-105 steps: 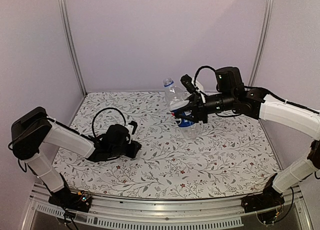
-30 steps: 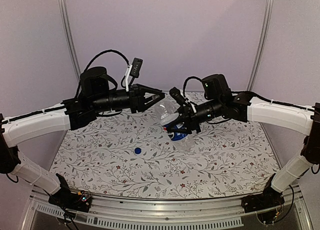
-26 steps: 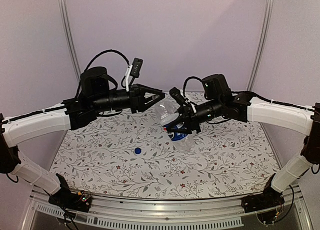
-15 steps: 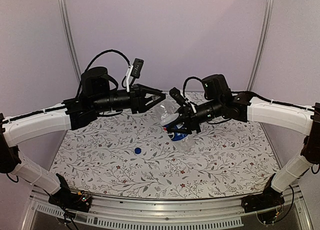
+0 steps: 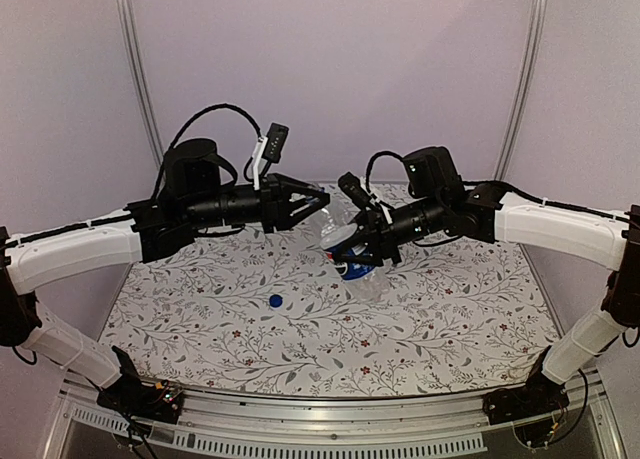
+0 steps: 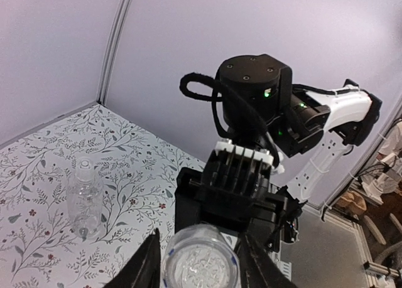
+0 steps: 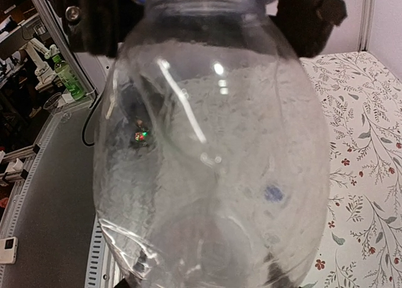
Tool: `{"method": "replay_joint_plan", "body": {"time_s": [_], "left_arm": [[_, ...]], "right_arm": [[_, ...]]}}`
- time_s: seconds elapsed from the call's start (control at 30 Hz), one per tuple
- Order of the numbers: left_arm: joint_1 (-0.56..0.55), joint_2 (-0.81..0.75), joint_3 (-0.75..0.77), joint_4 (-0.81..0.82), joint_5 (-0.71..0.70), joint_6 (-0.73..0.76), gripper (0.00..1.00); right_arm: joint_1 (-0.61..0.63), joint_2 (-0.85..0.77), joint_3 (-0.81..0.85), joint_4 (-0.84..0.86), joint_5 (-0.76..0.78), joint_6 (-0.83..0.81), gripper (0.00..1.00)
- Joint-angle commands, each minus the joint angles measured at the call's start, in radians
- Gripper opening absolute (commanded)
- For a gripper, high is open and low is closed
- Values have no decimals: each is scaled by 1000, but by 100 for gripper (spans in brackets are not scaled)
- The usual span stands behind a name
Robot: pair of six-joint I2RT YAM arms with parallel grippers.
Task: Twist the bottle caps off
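My right gripper is shut on the Pepsi bottle and holds it tilted above the table, neck toward the left arm. The clear body fills the right wrist view and hides the fingers. The bottle's mouth is open, with no cap on it. My left gripper is open, with one finger on each side of that mouth. The blue cap lies loose on the table. The short plain bottle stands upright on the table with its pale cap on.
The table has a floral cloth and is boxed in by lilac walls and metal corner posts. A metal rail runs along the near edge.
Since 3.5 s ago the left arm has risen from the table to the bottle's neck and the blue cap now lies on the cloth. In the last second the left gripper edged slightly lower.
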Motion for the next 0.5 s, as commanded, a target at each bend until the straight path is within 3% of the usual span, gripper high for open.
{"method": "replay_joint_plan", "body": {"time_s": [0.0,0.2,0.4,0.47], "left_arm": [[-10,-16,-7,11,-8,18,39],[-7,-19,3,12,-7,19,31],[-7,-27,1,15,-4,18,4],[-8,-29,-1,14,-4,20,0]], "right_arm": [[5,8,23,14,-1,-8,40],[5,11,17,12,3,-10,40],[5,8,15,12,10,-11,41],[5,8,14,12,13,-11,44]]}}
